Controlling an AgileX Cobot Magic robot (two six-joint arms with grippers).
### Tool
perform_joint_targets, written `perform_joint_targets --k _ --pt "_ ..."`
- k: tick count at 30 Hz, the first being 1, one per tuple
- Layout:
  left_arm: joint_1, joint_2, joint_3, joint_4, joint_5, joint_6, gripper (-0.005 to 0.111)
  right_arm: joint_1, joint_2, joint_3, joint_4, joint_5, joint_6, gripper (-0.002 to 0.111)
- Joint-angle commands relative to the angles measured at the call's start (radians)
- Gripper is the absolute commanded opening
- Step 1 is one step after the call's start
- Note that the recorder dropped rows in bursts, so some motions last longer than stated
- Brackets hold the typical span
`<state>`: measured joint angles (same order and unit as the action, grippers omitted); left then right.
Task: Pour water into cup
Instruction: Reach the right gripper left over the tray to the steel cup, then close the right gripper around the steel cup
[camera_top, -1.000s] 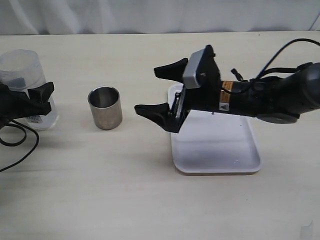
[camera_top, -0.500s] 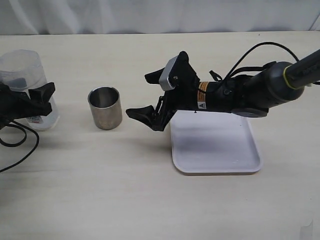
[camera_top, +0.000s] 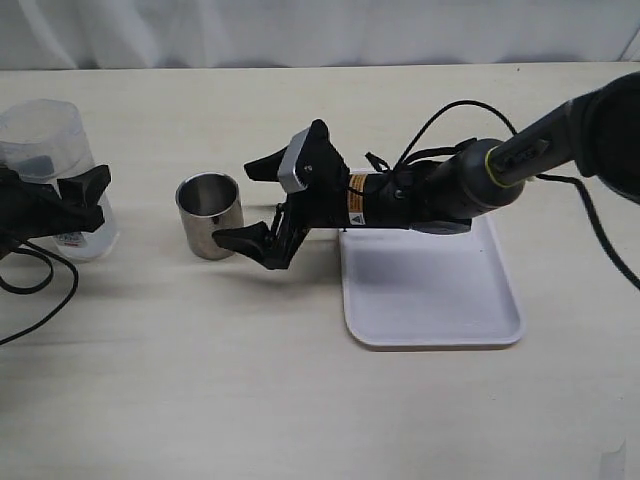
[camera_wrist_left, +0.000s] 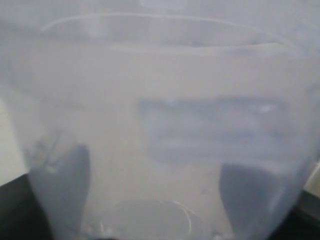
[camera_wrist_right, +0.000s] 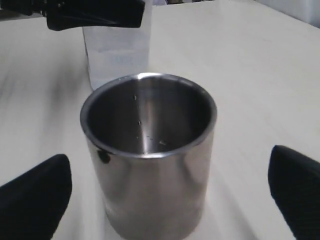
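Right end effector (camera_top: 250, 201) is spread wide open with nothing gripped. The cup (camera_top: 210, 215) is straight ahead of it and centred between the two fingers, with a clear gap on each side in the right wrist view. No contact can be seen. The cup stands upright on the counter (camera_top: 300, 400), long axis vertical and mouth up, so a side-on pinch is probably what's being lined up. This arm is easily the nearer one to the cup. The left end effector (camera_top: 70, 200) looks clamped on the bottle (camera_top: 45, 150), which stands upright beyond the cup, well apart from the right fingers. The white tray (camera_top: 430, 300) is behind the right end effector, partly under its arm.
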<state>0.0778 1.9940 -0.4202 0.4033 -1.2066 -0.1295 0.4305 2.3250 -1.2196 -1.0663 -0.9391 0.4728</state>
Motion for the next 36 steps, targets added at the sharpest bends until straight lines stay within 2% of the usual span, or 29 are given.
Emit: perform_joint_targets --k 1,14,36 --pt "-0.008 0.002 -0.004 0.007 -0.014 -0.006 0.0 0.018 0.05 -0.079 -0.053 -0.029 0.084 0.11" --pt "-0.008 0.002 -0.004 0.007 -0.014 -0.006 0.0 0.06 0.169 -0.242 -0.046 -0.036 0.099 0.11" --pt "-0.008 0.002 -0.004 0.023 -0.014 -0.006 0.0 0.06 0.173 -0.244 -0.038 -0.059 0.103 0.11"
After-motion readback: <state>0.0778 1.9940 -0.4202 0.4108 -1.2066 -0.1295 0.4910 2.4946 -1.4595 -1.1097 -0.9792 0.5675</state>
